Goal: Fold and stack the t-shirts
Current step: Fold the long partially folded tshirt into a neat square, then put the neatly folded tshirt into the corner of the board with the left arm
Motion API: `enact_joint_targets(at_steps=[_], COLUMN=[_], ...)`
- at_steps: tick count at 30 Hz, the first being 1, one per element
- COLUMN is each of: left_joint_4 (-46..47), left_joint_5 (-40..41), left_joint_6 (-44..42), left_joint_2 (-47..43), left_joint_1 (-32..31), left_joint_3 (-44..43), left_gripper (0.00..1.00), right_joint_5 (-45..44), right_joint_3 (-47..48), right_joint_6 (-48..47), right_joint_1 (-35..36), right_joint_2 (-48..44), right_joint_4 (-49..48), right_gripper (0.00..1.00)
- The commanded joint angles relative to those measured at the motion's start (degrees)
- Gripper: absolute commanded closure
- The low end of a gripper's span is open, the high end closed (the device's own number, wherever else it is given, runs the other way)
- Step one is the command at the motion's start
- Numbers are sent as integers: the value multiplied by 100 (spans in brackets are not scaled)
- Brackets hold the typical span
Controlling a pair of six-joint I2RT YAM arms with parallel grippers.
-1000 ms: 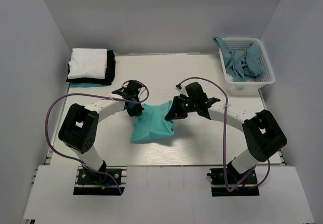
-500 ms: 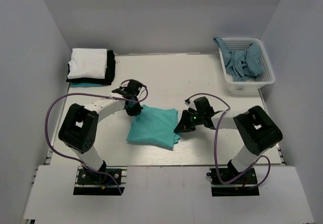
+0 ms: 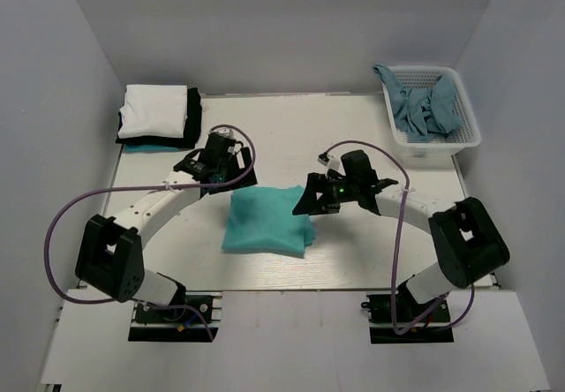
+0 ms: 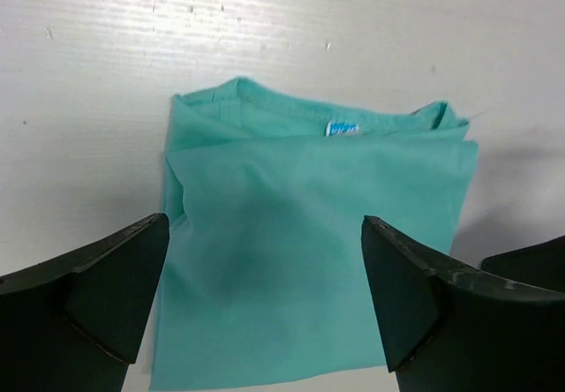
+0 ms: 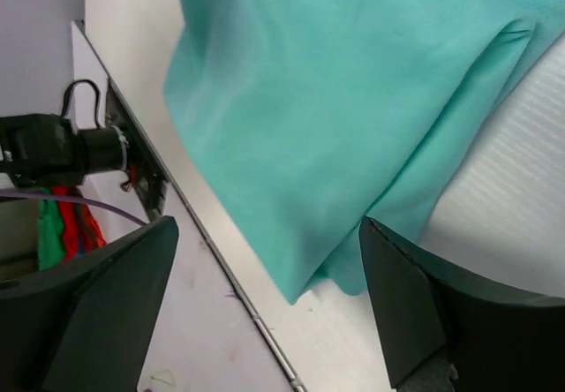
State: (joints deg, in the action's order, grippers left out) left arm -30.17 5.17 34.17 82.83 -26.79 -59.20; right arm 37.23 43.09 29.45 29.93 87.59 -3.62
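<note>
The stack (image 3: 159,116) of folded shirts sits in the far left corner of the table (image 3: 291,127), with white on top, black under it and a teal edge at the bottom. The folded piece probably goes there next.

The left gripper (image 4: 265,224) hovers over the far edge of the turquoise shirt (image 3: 265,220). Its jaws are spread wide, holding nothing and touching nothing. From its wrist view the collar and the label (image 4: 342,129) show along the far edge, and the top flap lies smooth below them.

The turquoise shirt lies mid-table, a little toward the near edge, as a roughly square packet. Its layers fan out slightly at the near right corner. I judge the fold done, or nearly so, and the step in hand is the lift to the stack. To do that well:
- Come down on opposite edges so each jaw takes every layer, not just the top flap.
- Square up the fanned corner first, or pinch right there.
- Raise both sides together and level so the packet doesn't sag open.
- Set it down flush on the white shirt before letting go.

The right gripper (image 5: 269,224) hangs above the shirt's right edge, also wide open and empty, with cloth beneath it but not between its fingers (image 5: 424,312).

The basket (image 3: 459,136) in the far right corner holds crumpled grey-blue cloth (image 3: 424,109), probably more shirts to fold.
</note>
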Motion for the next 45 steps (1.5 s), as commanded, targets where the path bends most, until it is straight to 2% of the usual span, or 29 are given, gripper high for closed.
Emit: enact_joint_targets(at_steps=[1, 8, 17, 20, 21, 24, 25, 27, 28, 30, 33, 37, 40, 41, 45], left_joint_4=[-146, -112, 284, 126, 178, 676, 871, 1267, 1329, 1330, 1023, 707, 408, 355, 591], left_joint_5=[-314, -543, -614, -271, -323, -683, -814, -1114, -1115, -1028, -676, -210, 650, 991, 1407], left_joint_6=[-517, -394, -658, -605, -605, -605, -605, -605, -605, -605, -947, -1570, -2054, -2212, -3037], left_joint_2=[-135, -83, 1085, 1507, 1674, 1851, 1903, 1904, 1904, 1904, 1904, 1458, 1184, 1009, 604], left_joint_1=[15, -98, -318, -432, -485, -485, -485, -433, -433, -380, -380, -380, -327, -327, -143], left_joint_3=[408, 1191, 928, 814, 814, 866, 945, 945, 945, 683, 148, -503, -1127, -1355, -1541], left_gripper=[0, 0, 0, 11, 18, 29, 41, 54, 74, 98, 100, 100, 100, 100, 100], right_joint_5=[91, -401, -542, -594, -621, -761, -805, -884, -902, -990, -1121, -1210, -1411, -1586, -2246], right_joint_3=[304, 454, 463, 428, 411, 367, 358, 332, 323, 296, 261, 174, 94, 59, -46], right_joint_6=[-203, -238, -317, -300, -282, -282, -273, -273, -282, -281, -308, -352, -353, -318, -195], right_joint_1=[-23, -32, -67, -75, -84, -84, -93, -128, -119, -154, -198, -216, -242, -234, -243], right_joint_2=[-330, -857, -910, -954, -998, -1069, -1112, -1148, -1174, -1288, -1393, -1552, -1849, -1912, -2369], right_joint_4=[703, 1196, 1452, 1425, 1417, 1434, 1434, 1460, 1513, 1496, 1548, 1610, 1741, 1759, 1987], right_gripper=[10, 10, 10, 10, 10, 10, 10, 10, 10, 10, 10, 10, 10, 10, 10])
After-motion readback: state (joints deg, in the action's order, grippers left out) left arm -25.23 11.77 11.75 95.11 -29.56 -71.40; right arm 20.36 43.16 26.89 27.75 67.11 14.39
